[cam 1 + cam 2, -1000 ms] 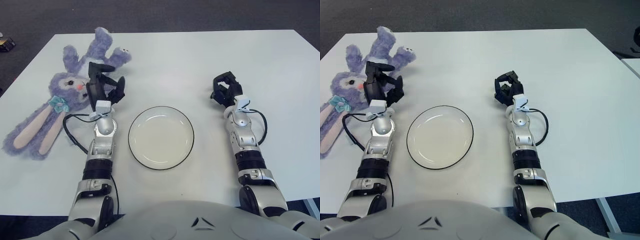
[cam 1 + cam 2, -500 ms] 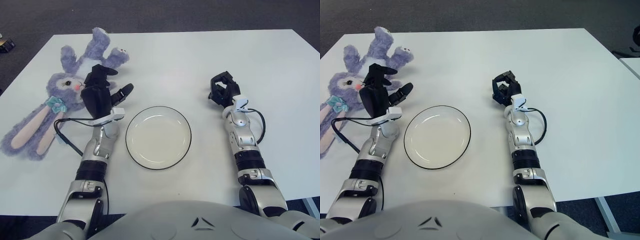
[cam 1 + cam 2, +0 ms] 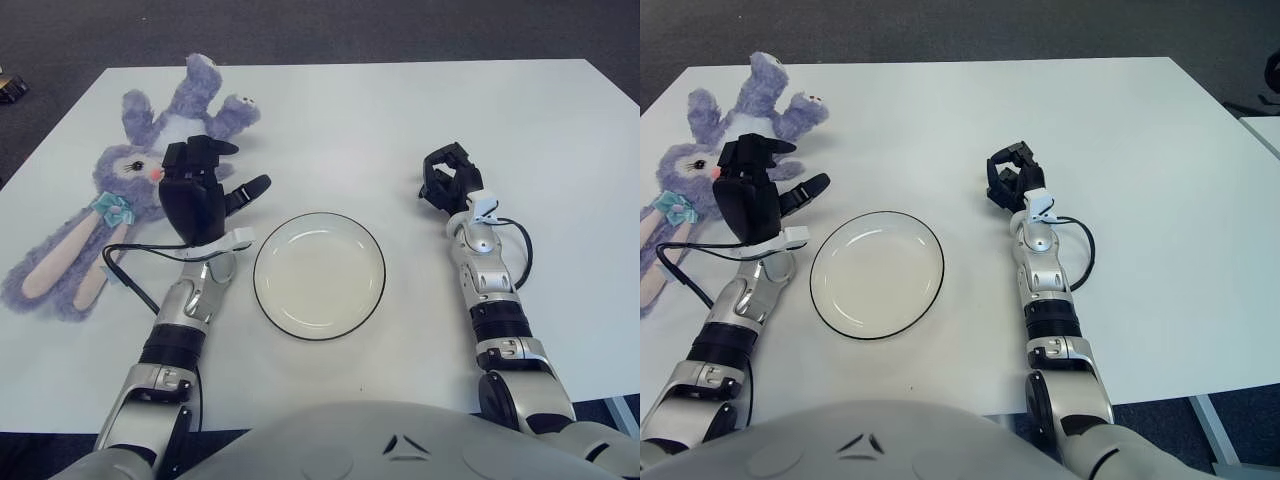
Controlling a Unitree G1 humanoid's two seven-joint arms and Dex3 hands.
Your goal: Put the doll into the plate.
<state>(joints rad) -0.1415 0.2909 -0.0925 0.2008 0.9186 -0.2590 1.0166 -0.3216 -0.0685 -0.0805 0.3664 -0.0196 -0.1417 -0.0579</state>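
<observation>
Left eye view: the doll (image 3: 120, 185), a purple rabbit, lies flat on the white bench (image 3: 330, 120) at the far left, well apart from the empty plate (image 3: 319, 274) in the middle. The left hand (image 3: 200, 195) hangs raised just beside the doll's head with fingers together and thumb apart, holding nothing.

Right eye view: the right hand (image 3: 1012, 180) sits idle to the right of the plate, fingers curled on nothing. Nothing of the task is done yet; grasping, carrying and setting down all remain.
</observation>
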